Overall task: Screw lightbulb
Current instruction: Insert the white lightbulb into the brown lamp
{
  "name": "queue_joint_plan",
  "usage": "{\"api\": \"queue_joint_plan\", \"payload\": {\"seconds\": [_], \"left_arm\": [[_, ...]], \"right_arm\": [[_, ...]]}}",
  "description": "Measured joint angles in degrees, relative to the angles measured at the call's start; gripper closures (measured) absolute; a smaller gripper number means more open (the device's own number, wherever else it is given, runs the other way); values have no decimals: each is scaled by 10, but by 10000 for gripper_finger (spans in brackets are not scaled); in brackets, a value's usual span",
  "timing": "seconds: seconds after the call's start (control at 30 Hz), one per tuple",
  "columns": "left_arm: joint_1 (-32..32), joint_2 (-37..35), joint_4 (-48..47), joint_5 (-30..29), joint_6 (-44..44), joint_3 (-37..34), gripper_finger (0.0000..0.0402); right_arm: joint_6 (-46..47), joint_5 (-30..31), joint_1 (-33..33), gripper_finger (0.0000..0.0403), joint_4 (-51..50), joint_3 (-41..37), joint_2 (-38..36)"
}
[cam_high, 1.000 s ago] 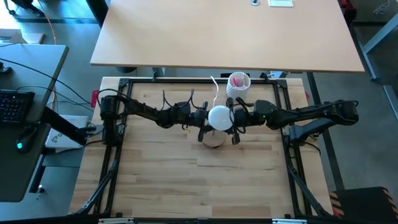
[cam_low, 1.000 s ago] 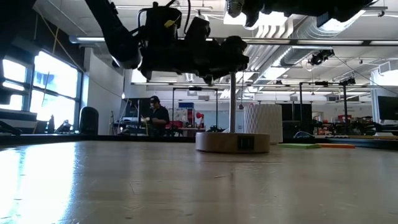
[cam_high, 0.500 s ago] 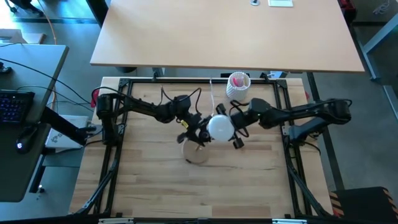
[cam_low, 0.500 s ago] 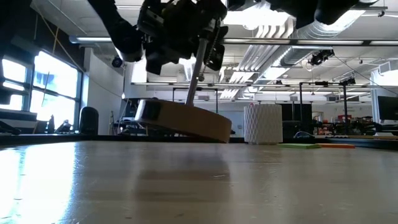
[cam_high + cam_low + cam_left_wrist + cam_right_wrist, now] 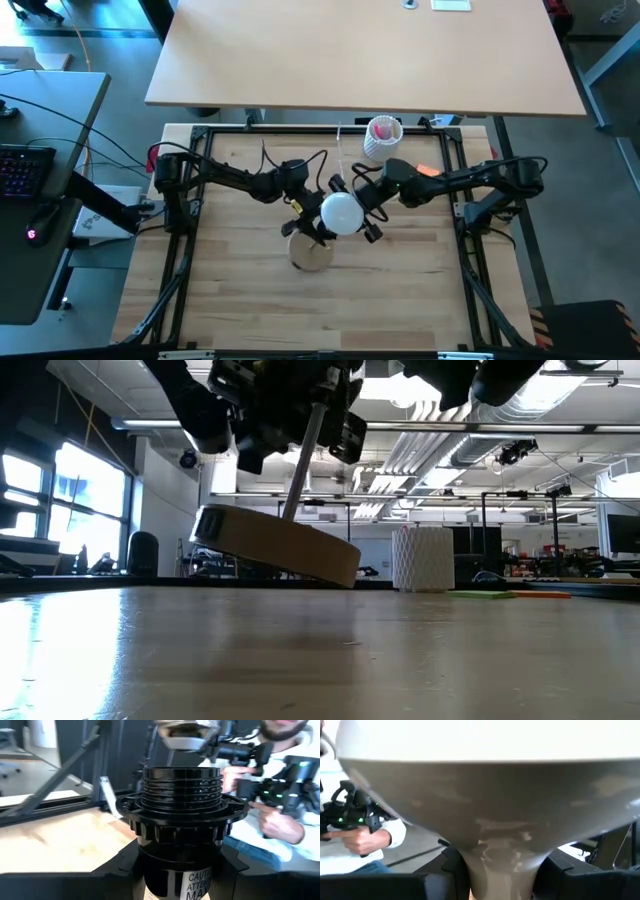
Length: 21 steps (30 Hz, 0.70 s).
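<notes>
Lifting is what I note first: the wooden disc stand (image 5: 275, 546), flat on the table (image 5: 400, 290) a second ago, now hangs tilted and clear of the boards in the low view, carried by its thin post; left gripper (image 5: 305, 222) is clamped around the black socket (image 5: 181, 807) at the post's top, and the left wrist view shows the threaded collar sitting between my own dark fingers, mouth open and bare; the whole stand has shifted toward the table's left-front since half a second back, seen from above.

Right gripper (image 5: 362, 212) holds the lightbulb (image 5: 340, 212) by its narrow neck, jaws closed on it; right wrist view is filled by the white globe (image 5: 485, 795) tapering down between the fingers; from above the bulb sits directly over the socket, between the two grippers, having travelled left along with the stand.

White perforated cup (image 5: 381, 133) stands well apart at the back edge, untouched; a person's hands (image 5: 265, 817) on a controller show beyond the table in the left wrist view.

My reading: both parts are now airborne and being brought together mid-air; the screw base is not yet in the threads so far as I can judge; with the stand tilted, axis alignment looks like the risk, cross-threading if I turn too soon.
</notes>
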Motion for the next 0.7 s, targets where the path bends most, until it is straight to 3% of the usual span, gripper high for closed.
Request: {"api": "queue_joint_plan", "payload": {"seconds": [0.23, 0.7], "left_arm": [[-13, 0, -2, 20, -2, 14, 265], [-29, 0, 1, 30, -46, 14, 265]], "right_arm": [[18, 11, 21, 261, 67, 0, 39], [33, 6, 33, 261, 70, 0, 40]]}}
